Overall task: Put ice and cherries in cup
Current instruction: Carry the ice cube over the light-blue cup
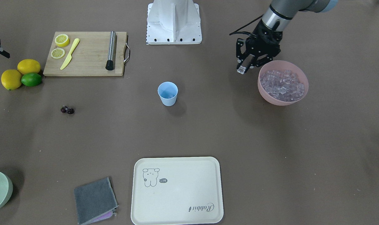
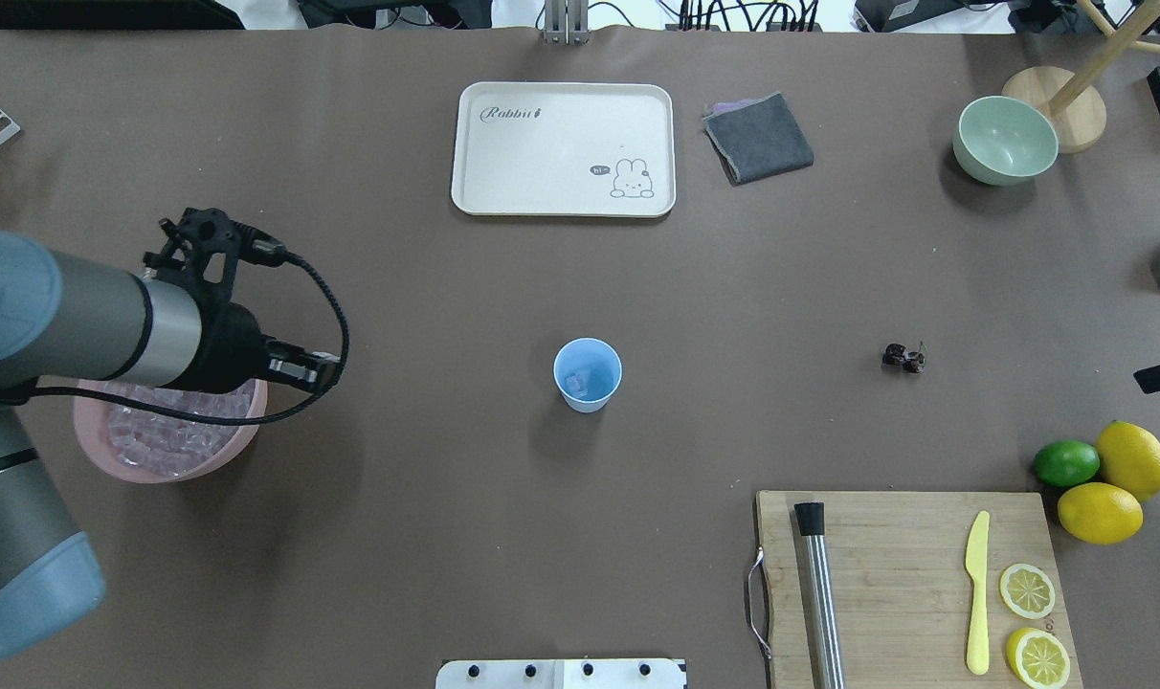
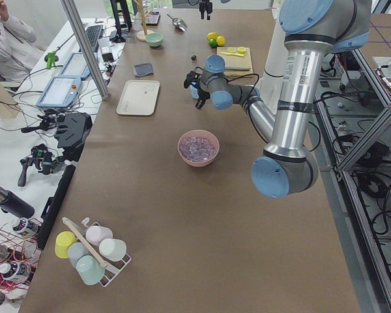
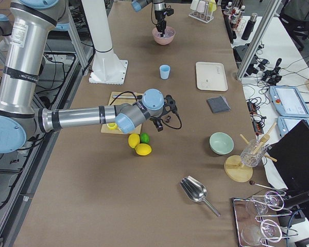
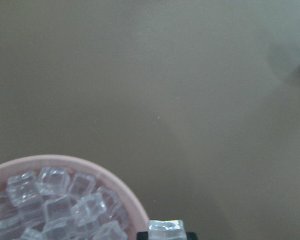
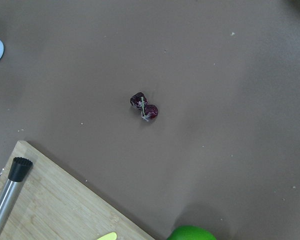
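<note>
The left gripper (image 1: 242,68) is clenched on one ice cube (image 5: 166,230), held just outside the rim of the one pink bowl (image 1: 283,101). That probably frees it to cross to the single blue cup (image 1: 168,93) mid-surface, which seems to hold one cube already. The right gripper (image 4: 164,110) hangs near the two cherries (image 6: 144,107), likely staged to pick them, and it is released; the ice (image 1: 281,85) heaped in the bowl is too much to count.
</note>
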Controlling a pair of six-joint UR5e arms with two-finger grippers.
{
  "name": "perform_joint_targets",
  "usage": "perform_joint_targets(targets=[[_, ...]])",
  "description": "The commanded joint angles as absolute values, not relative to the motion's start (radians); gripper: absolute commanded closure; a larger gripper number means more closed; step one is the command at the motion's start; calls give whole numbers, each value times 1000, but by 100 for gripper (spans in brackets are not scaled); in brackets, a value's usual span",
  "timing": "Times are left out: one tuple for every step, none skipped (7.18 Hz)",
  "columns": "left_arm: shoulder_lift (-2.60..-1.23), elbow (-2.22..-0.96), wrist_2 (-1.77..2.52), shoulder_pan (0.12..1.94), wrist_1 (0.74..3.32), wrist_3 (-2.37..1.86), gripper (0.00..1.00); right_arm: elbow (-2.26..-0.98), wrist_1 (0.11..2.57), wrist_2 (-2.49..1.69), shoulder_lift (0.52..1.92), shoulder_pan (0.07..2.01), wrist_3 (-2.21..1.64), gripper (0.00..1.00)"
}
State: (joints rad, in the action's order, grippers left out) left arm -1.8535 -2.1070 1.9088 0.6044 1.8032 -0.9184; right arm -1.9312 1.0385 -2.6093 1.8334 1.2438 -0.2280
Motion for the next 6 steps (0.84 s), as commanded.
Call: perform_joint_targets(targets=[[-2130,-2018,1770,501,1573,-1063,100,-1931,1039,-2608,1821,1224,-235,1],[-2173,-1969,1732,470,1571,-1128,100,-1931,1039,-2611,1819,1221,-236,1],[-2259,-1880,1708,459,1571,-1196,100,-1931,1039,-2609,1819,1212,-236,1],[-2290,-1841,1672,442,1571,-1228,100,-1930,1039,-2609,1819,1206,-236,1],[-2322,-1804,1631,407,1571,-1242,100,-1928,1039,-2609,1821,1203,-236,1],[-2360,-1768,1611,391,1569,-1262,100,-1928,1039,-2609,1822,1201,-236,1]])
